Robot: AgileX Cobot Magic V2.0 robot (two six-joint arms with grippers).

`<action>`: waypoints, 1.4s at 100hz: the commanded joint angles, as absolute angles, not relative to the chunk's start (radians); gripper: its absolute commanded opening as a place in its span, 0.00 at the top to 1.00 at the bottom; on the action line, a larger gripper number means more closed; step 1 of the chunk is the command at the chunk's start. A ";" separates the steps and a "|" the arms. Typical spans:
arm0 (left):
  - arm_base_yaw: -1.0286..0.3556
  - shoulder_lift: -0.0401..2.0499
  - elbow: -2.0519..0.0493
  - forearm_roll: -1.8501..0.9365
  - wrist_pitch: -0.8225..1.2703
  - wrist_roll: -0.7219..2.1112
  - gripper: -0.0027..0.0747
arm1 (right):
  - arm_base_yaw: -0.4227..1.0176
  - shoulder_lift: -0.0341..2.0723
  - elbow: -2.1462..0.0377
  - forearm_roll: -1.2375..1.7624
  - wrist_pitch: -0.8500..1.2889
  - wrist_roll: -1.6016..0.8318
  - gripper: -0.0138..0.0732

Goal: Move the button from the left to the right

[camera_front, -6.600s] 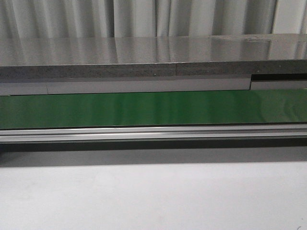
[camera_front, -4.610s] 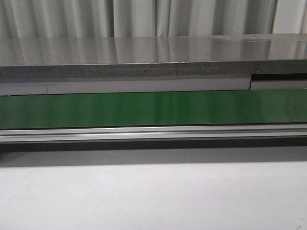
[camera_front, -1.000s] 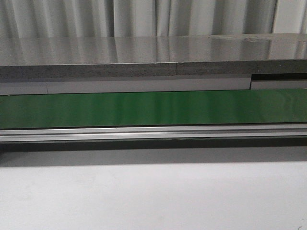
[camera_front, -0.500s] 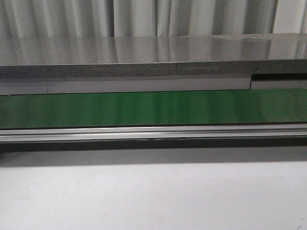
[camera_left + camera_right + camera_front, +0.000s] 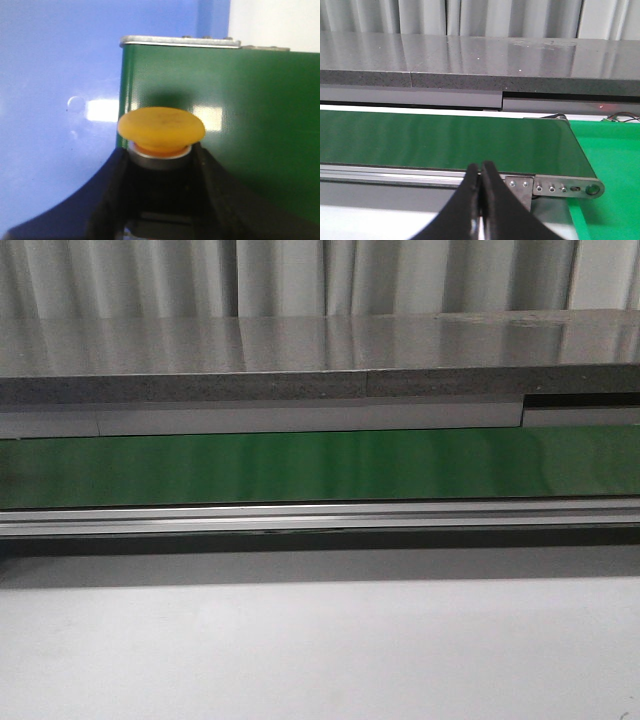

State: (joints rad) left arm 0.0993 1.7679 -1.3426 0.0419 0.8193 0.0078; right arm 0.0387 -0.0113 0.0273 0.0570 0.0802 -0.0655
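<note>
Button [image 5: 161,131], with its round orange-yellow cap, sits between the two black fingers [image 5: 107,200] of the left tool [image 5: 161,192]. The fingers press on the dark body under the cap from both sides, so the left tool is gripping it tight. A thin silver ring shows just under the cap. Behind the button lies the green belt [image 5: 240,125], and the belt's metal end [image 5: 179,42] is seen past the cap. Next to the belt is a smooth blue surface [image 5: 55,100] with a bright spot of light on it.

The right tool [image 5: 481,200] is clenched, its two black fingertips [image 5: 470,190] touching with nothing between them. It is near the long green belt [image 5: 445,140], by the belt's silver side rail [image 5: 395,172] and the end plate with small screws [image 5: 555,189]. A bright green mat [image 5: 610,165] lies beside that end. A grey stone shelf [image 5: 470,60] runs behind the belt, with pale curtains [image 5: 495,17] at the back.

From the front you see the green belt [image 5: 320,465], the silver rail [image 5: 320,517], the grey shelf [image 5: 300,350] and the white bench [image 5: 320,650]. No tool and no button show there. That front view looks just the same as it did moments ago; nothing in it has moved.
</note>
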 commanded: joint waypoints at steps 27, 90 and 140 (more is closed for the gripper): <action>0.092 1.716 -1.363 0.000 0.802 0.040 0.45 | 0.031 -0.032 0.013 0.046 -0.009 -0.067 0.92; 0.092 1.622 -1.363 -0.117 0.782 0.124 0.23 | 0.031 -0.032 0.013 0.046 -0.009 -0.067 0.92; 0.020 1.209 -1.069 -0.139 0.449 0.144 0.23 | 0.031 -0.032 0.013 0.046 -0.009 -0.067 0.92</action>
